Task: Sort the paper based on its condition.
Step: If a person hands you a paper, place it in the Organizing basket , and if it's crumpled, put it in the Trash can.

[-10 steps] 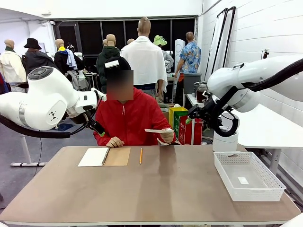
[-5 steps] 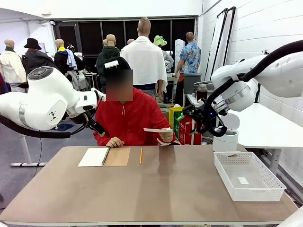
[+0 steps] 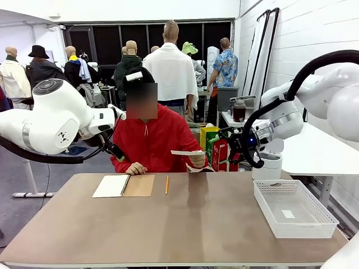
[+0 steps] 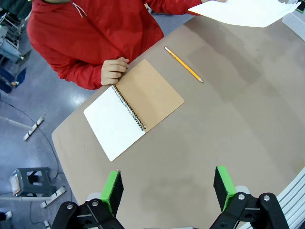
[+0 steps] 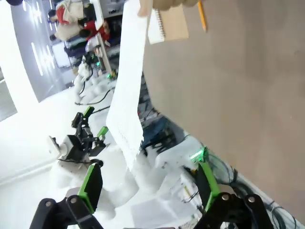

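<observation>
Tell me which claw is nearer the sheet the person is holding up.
Right. The right claw hangs open off the paper's edge, aimed at it; the left claw hangs open high over the table, on the notebook's side.

My left arm comes in from my left side, its big rounded joint held high and the wrist bent away toward the far side. My left gripper points downward, its jaws spread wide and its green pads facing each other with nothing between them. My right arm arches in from my right, the forearm reaching toward the middle. My right gripper is rolled sideways, jaws wide apart, clasping nothing.
</observation>
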